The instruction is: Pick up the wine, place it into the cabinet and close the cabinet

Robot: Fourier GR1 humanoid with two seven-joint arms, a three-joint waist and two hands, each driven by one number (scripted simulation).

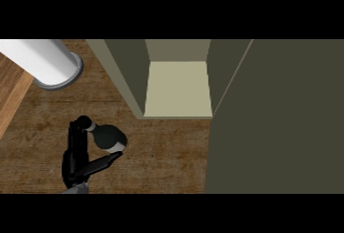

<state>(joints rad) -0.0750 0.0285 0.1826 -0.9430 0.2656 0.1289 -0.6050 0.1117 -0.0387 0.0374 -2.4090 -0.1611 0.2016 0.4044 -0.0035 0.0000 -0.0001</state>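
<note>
The wine bottle (109, 136) shows from above as a dark round shape with a pale band, standing on the brown counter in front of the cabinet's left side. My left hand (74, 159) comes in from the lower left. Its fingers (79, 132) run along the bottle's left side, and its thumb (104, 161) touches the near edge. The cabinet (121, 73) stands open, its pale shelf floor (178, 88) bare. Its open door (275, 118) fills the right of the view. My right hand is out of sight.
A white cylinder with a grey rim (47, 61) lies at the upper left. A lighter wooden strip (10, 100) runs along the left edge. Brown counter (168, 154) stretches between the bottle and the open door.
</note>
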